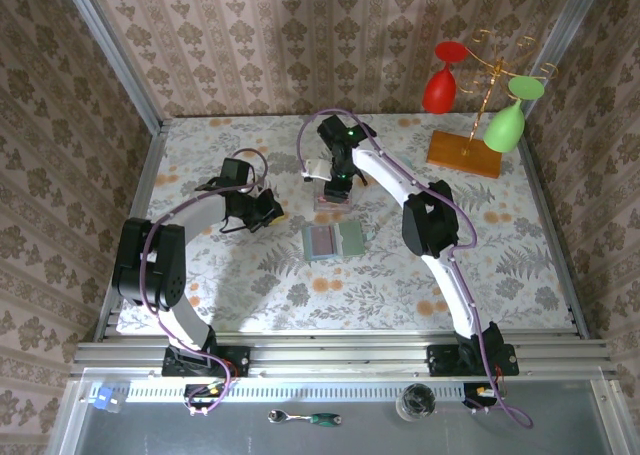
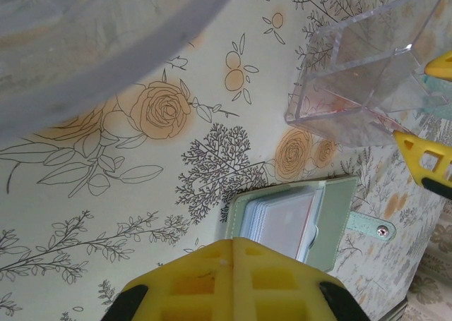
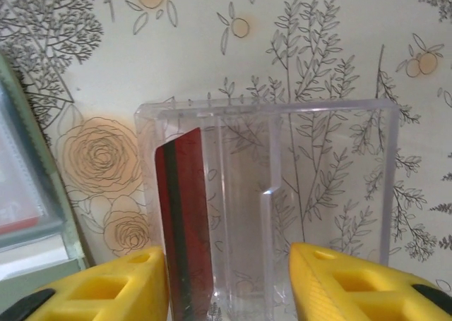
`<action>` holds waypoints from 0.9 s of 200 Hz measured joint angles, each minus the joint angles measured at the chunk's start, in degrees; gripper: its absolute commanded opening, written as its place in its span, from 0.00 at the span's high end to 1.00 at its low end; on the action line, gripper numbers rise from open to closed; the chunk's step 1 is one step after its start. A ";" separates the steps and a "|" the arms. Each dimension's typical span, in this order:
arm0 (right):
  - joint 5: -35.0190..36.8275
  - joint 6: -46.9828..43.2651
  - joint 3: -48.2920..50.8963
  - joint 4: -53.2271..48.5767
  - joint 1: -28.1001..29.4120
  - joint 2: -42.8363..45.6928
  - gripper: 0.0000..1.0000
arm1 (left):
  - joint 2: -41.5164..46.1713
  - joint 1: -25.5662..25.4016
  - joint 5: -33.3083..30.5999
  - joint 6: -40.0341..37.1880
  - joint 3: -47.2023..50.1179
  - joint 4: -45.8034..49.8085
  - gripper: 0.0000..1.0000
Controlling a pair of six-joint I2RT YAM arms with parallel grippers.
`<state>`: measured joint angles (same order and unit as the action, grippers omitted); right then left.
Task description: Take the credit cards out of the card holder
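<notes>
Two left fingers (image 2: pixel 205 275) press together, empty, near the card holder (image 2: pixel 337 215), which lies open mid-counter (image 1: pixel 250 275), its clear sleeves plain from the left wrist. Rightward, the right wrist view reveals one red card (image 3: pixel 185 222) standing in the clear box's (image 3: pixel 325 194) left compartment, right fingers (image 3: pixel 339 282) parted wide.

Cropped at right wrist view's bottom: lower end of red card (image 3: pixel 185 222). Hidden behind left gripper (image 2: pixel 233 243): near edge of card holder (image 2: pixel 339 208). Blurred: pale rim (image 2: pixel 106 60).

floral table (image 1: pixel 500 260), card holder (image 1: pixel 333 242), clear box (image 2: pixel 353 88), stand (image 1: pixel 465 153)
</notes>
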<state>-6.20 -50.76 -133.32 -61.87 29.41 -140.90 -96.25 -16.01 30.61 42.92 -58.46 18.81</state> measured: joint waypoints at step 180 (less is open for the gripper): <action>6.99 0.04 9.38 13.64 0.48 4.96 0.56 | 0.00 0.33 0.72 0.00 0.74 -0.44 0.99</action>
<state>0.80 -50.72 -123.94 -48.23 29.89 -135.94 -96.25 -15.68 31.33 42.92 -57.71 18.37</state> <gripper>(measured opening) 0.423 0.050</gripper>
